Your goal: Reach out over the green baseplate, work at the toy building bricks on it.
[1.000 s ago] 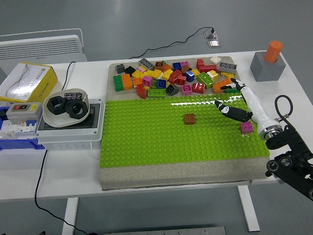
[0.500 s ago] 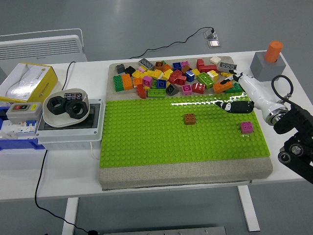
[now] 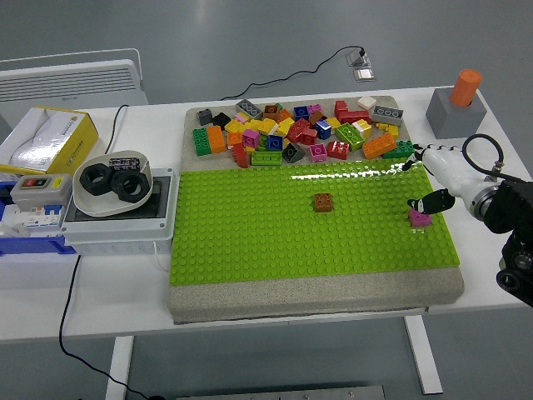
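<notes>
Now the right robot hand [image 3: 431,187], fingers loosely apart and holding nothing, hovers just at two o'clock of the pink brick [image 3: 420,217] on the green baseplate [image 3: 275,242].

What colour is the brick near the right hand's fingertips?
Pink, or magenta; the brick sits on the green baseplate in the head view.
</notes>
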